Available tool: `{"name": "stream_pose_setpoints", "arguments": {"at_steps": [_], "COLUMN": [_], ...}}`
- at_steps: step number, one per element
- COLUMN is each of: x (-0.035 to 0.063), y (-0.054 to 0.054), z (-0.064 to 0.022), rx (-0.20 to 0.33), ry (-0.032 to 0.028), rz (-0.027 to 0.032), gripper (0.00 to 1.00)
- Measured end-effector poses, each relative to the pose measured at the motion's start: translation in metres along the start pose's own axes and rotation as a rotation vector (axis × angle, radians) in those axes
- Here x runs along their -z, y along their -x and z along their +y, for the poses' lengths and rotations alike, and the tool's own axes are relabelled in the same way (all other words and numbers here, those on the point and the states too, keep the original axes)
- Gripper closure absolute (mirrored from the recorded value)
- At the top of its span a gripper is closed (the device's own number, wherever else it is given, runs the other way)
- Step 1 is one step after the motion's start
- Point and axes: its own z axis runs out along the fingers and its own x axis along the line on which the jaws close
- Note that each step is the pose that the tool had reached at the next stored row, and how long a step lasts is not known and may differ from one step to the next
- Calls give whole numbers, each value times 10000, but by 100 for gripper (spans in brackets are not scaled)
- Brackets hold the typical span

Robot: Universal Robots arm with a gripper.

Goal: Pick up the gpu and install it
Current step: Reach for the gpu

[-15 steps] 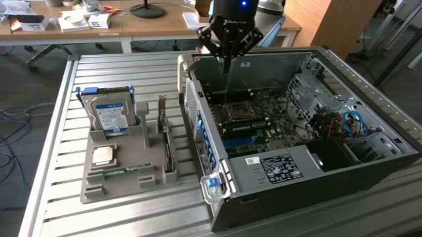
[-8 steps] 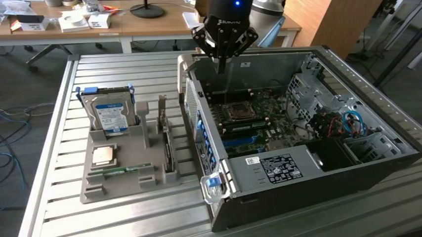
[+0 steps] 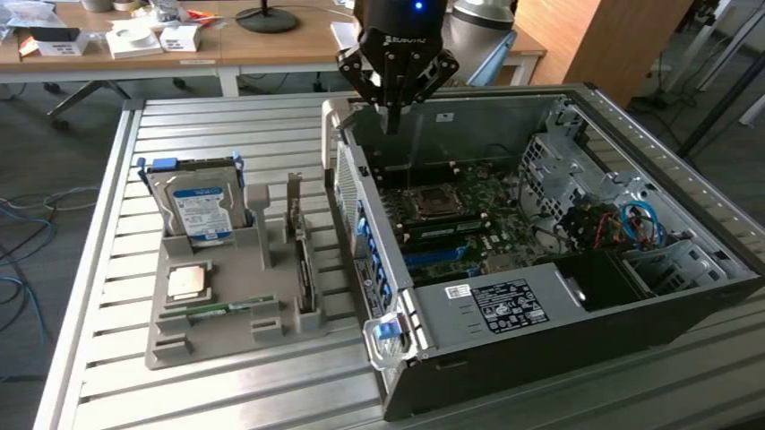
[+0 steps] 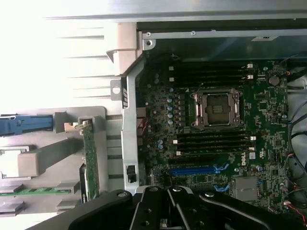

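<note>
**Exterior view.** The computer case (image 3: 669, 313) is laid on its side on the slatted bench (image 3: 179, 125) with the side panel off, so that the motherboard (image 3: 467, 215) faces upward and can be reached from above. A grey holder (image 3: 203, 345) is placed just beside the case, toward the exterior view's left. The gpu (image 3: 303, 269) is stood on its long edge in a slot of this holder, on the side nearest the case, with its pale bracket at the far end. It is judged that this upright stance is meant to present the upper edge for gripping. A hard drive (image 3: 201, 210) and a memory stick (image 3: 221, 309) are seated in the same holder. The pincer (image 3: 391, 121) is held above the far rim of the case, pointing down. It is clenched and nothing is grasped in it. It is well apart from the gpu.

**Wrist view.** The linkage of the pincer (image 4: 165, 211) is seen drawn together and empty. The gpu (image 4: 90, 163) is seen edge-on as a green strip in the holder (image 4: 43, 158), untouched. Inside the case, an empty processor socket (image 4: 218, 109) and a blue expansion slot (image 4: 196, 170) are exposed on the motherboard (image 4: 268, 120). No card is seated in the slot, so the installation is judged not yet done.
</note>
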Motion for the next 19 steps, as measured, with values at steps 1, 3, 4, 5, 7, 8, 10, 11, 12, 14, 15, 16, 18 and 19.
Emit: {"name": "stream_pose_setpoints", "arguments": {"at_steps": [1,3,4,5,7,8,10,11,12,14,15,16,18,19], "x": [1,1,1,2,2,3,3,3,4,4,4,4,5,5], "y": [-16,-46,-62,-77,-104,-119,-146,-160,-174,-201,-215,-228,-257,-271], "z": [-1,-2,-3,-3,-4,-5,-5,-6,-6,-6,-6,-6,-6,-6], "rx": [0,0,0,-1,-1,-1,-1,0,-1,0,0,0,-1,-1], "ry": [0,0,0,1,0,0,0,0,0,0,0,0,0,0], "rz": [1,1,0,1,1,1,1,0,1,1,0,0,1,1], "gripper": [89,89,89,89,89,89,89,89,89,89,89,89,89,89]}}
